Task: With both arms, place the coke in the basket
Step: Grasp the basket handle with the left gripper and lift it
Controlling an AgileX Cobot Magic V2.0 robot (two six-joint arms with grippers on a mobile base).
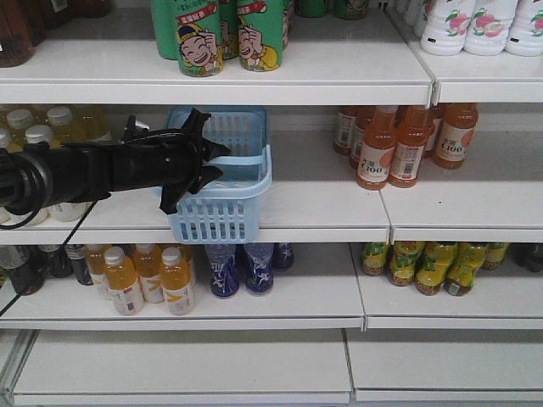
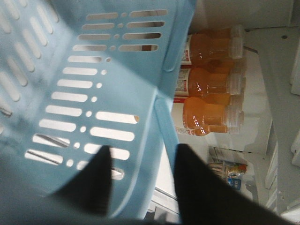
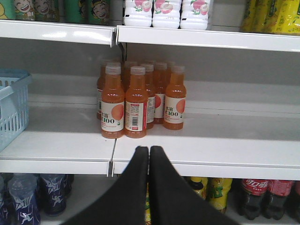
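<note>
The light blue basket (image 1: 225, 212) stands on the middle shelf, left of centre. Its edge also shows in the right wrist view (image 3: 11, 108). My left gripper (image 1: 226, 161) reaches in from the left over the basket's top. In the left wrist view the slotted wall of the basket (image 2: 93, 84) fills about the left half of the frame. There my left gripper (image 2: 143, 150) is open, one finger on each side of the rim, with a gap beside the rim. My right gripper (image 3: 149, 149) is shut and empty in front of the middle shelf's edge. The coke is at the bottom right of the right wrist view.
Orange C100 bottles (image 1: 399, 148) (image 3: 136, 103) stand right of the basket. Green cartoon cans (image 1: 229, 34) and white bottles (image 1: 475, 25) sit on the top shelf. Below are yellow juice bottles (image 1: 144, 280), blue bottles (image 1: 246, 267) and dark cola bottles (image 3: 262, 197).
</note>
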